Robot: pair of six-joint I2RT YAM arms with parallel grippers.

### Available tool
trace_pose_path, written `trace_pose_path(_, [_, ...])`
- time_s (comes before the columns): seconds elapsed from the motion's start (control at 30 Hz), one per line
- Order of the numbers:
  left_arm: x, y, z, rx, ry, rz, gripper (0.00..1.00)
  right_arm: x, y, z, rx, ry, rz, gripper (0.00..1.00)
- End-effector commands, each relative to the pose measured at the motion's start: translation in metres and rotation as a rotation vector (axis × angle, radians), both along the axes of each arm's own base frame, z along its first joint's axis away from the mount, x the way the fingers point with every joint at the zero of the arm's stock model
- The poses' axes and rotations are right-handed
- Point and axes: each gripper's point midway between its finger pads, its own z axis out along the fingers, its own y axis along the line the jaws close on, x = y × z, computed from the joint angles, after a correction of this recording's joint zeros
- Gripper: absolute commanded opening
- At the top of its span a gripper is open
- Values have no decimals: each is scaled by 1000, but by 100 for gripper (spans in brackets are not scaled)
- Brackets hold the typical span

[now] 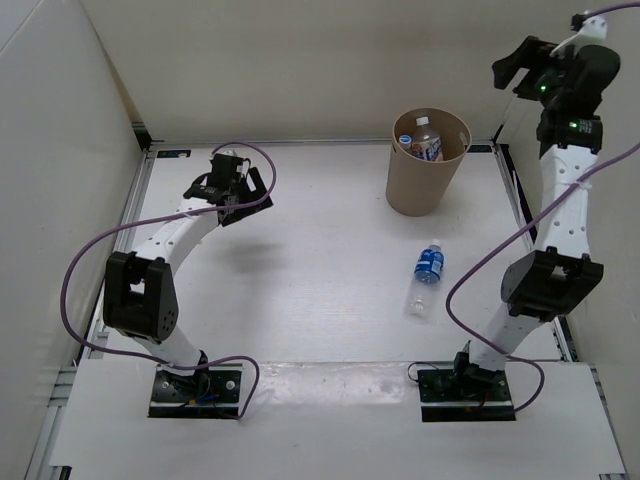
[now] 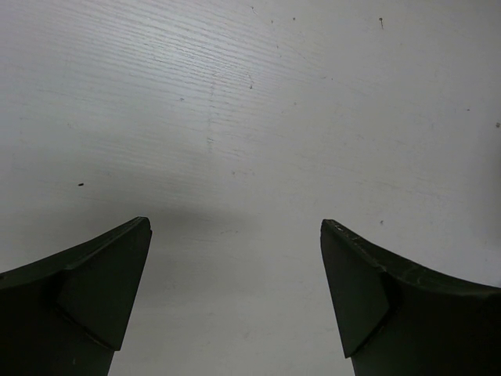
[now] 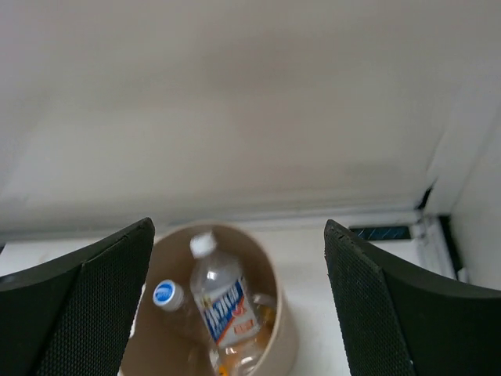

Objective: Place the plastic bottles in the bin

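Observation:
The tan bin stands at the back of the table, right of centre. Inside it a clear bottle with a white cap and a white-orange label leans against a blue-capped bottle. Both show from above in the right wrist view, the labelled bottle beside the blue cap, inside the bin. A bottle with a blue label lies on the table in front of the bin. My right gripper hangs open, high above and right of the bin, holding nothing. My left gripper is open over bare table at the far left.
White walls close in the table at the back and on both sides. A purple cable loops off the left arm and another off the right arm. The blue-label bottle lies close to the right arm's elbow.

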Motion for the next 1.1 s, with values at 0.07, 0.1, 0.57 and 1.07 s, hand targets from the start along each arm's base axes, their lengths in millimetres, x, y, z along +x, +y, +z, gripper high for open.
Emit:
trace_pose_path(0.07, [-3, 1, 18, -2, -46, -8, 100, -35, -19, 82, -89, -235, -4, 90])
trace_pose_path(0.1, [-4, 0, 18, -3, -45, -10, 100, -38, -24, 73, -80, -198, 3, 90])
trace_pose_path(0.57, [-15, 1, 8, -3, -24, -25, 100, -151, 22, -70, -77, 155, 50, 90])
trace_pose_path(1.07, [-36, 6, -6, 5, 14, -46, 100, -251, 81, -267, 48, 931, 330, 90])
